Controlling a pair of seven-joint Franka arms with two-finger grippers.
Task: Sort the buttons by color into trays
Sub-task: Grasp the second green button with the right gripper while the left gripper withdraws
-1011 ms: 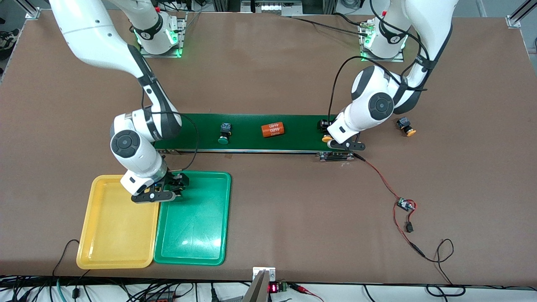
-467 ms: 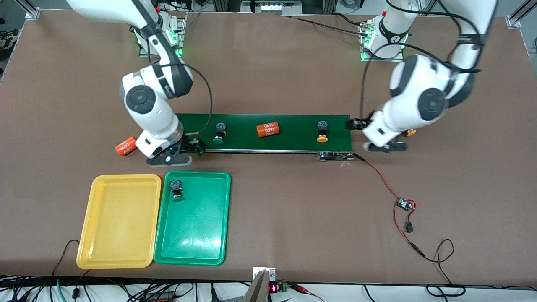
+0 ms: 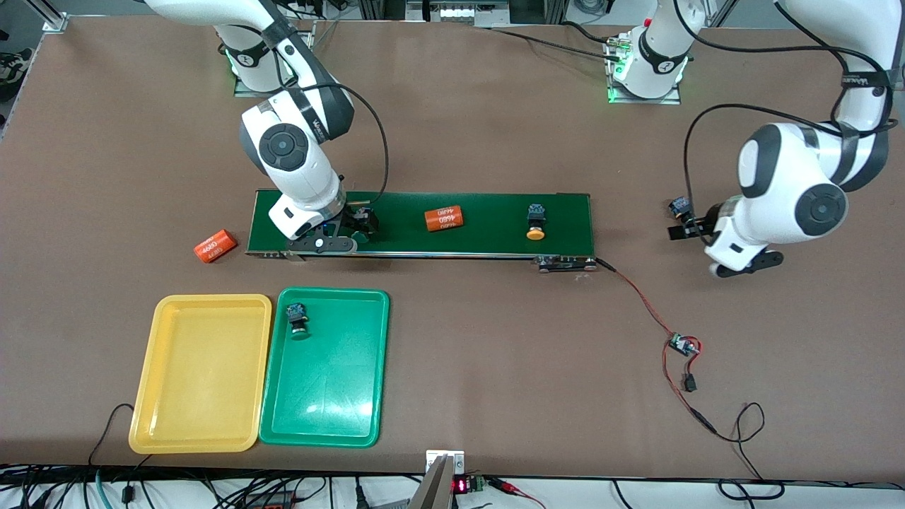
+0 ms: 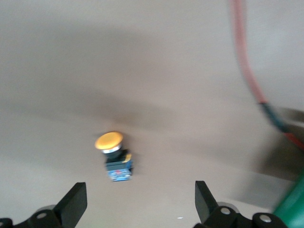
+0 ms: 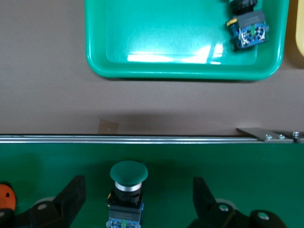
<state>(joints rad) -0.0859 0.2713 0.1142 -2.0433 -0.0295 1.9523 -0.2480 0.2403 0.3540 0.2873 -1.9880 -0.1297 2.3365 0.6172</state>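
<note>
My right gripper [image 3: 355, 230] [image 5: 137, 199] is open over the conveyor belt [image 3: 488, 237], its fingers [image 5: 71, 194] standing either side of a green-capped button [image 5: 127, 187], apart from it. Another green button [image 3: 297, 322] [image 5: 247, 28] lies in the green tray [image 3: 332, 396] [image 5: 180, 66]. Beside it, the yellow tray [image 3: 198, 382] holds nothing. A yellow-capped button [image 3: 535, 220] rides on the belt. A second yellow button [image 3: 679, 206] [image 4: 114, 154] lies on the table off the belt's end, and my left gripper [image 3: 682, 231] [image 4: 137, 204] hangs open over the table just beside it.
One orange cylinder [image 3: 443, 218] lies on the belt between the two buttons there. Another orange cylinder [image 3: 214, 245] rests on the table off the belt's end at the right arm's side. A small circuit board with red and black wires [image 3: 683, 345] trails from the belt.
The right gripper left a green button in the green tray and moved up over the belt. The left gripper opened wider near a yellow button on the belt and swung out past its end.
</note>
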